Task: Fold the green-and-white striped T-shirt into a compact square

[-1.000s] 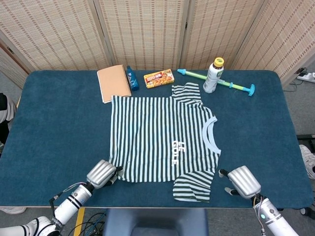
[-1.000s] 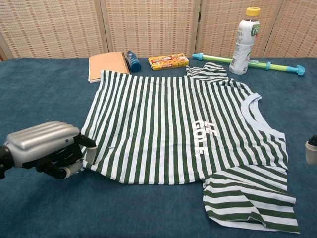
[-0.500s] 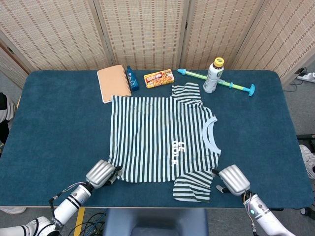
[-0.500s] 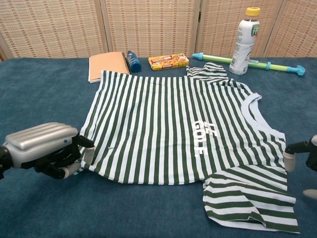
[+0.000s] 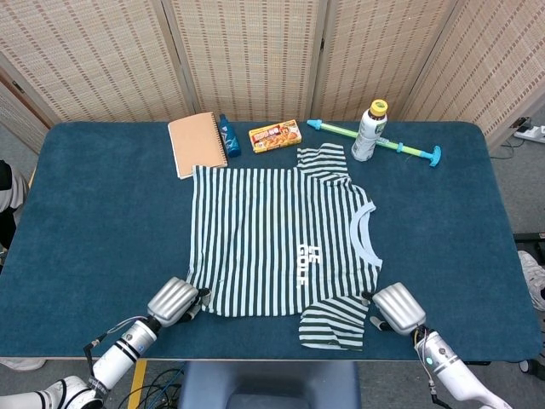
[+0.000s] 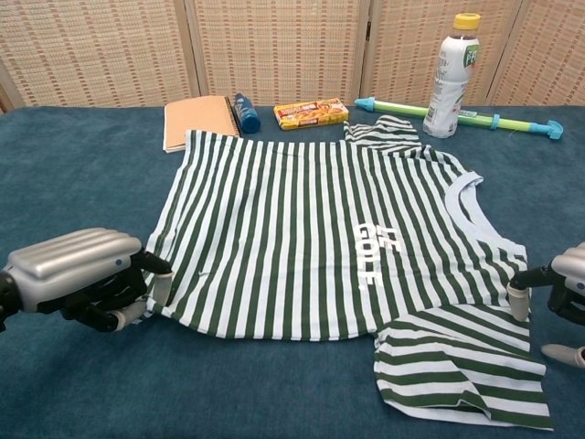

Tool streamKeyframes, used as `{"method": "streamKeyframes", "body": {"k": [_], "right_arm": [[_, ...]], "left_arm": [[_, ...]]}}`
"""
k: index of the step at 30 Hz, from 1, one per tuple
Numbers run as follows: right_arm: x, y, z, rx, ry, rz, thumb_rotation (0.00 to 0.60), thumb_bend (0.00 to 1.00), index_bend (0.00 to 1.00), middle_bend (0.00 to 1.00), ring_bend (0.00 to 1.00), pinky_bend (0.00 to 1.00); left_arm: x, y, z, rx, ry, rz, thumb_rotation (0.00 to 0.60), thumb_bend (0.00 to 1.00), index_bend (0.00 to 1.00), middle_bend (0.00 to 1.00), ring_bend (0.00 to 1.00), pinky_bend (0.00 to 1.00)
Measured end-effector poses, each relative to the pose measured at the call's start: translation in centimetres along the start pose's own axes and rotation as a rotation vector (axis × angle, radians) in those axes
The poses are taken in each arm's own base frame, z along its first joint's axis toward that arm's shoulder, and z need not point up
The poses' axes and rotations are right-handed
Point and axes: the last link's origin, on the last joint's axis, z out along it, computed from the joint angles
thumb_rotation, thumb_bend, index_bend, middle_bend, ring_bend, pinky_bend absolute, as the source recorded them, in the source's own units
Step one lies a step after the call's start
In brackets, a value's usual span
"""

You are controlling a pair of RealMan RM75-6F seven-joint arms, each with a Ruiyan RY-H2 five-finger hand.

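On the blue table [image 5: 94, 221] the T-shirt [image 5: 272, 239] lies spread flat near the middle, front up, still unfolded. Its long axis runs left to right: the hem is at the left, the pale collar points right, one sleeve reaches toward the far edge and the other lies at the near edge. Folding looks to be only at the grasping stage. The left hand [image 6: 78, 277] sits at the near-left hem corner, fingers curled down around the cloth edge and apparently pinching it, though the contact itself is hidden under the hand. The right hand [image 5: 397, 308] is just beside the near sleeve and shoulder, its fingers [image 6: 517, 294] apart and holding nothing. The next move probably calls for the right hand to close on the shoulder edge, so both hands can lift the near side and carry it over toward the far side.
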Motion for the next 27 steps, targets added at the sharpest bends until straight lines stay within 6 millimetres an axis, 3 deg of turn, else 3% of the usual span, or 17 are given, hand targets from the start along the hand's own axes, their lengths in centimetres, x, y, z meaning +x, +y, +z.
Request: {"method": "streamKeyframes", "body": {"k": [12, 27], "right_arm": [[-0.4, -0.9, 1.5, 0.025, -0.003, -0.002, 0.600, 0.26, 0.46, 0.96, 0.99, 1.00], [-0.1, -1.8, 2.2, 0.049, 0.013, 0.013, 0.600, 0.36, 0.48, 0.96, 0.99, 1.00]], "left_arm": [[-0.1, -0.4, 0.0, 0.013, -0.005, -0.002, 0.600, 0.59, 0.55, 0.91, 0.86, 0.94], [0.0, -0.6, -0.1, 0.017, -0.005, -0.005, 0.600, 0.59, 0.55, 0.91, 0.86, 0.94]]}}
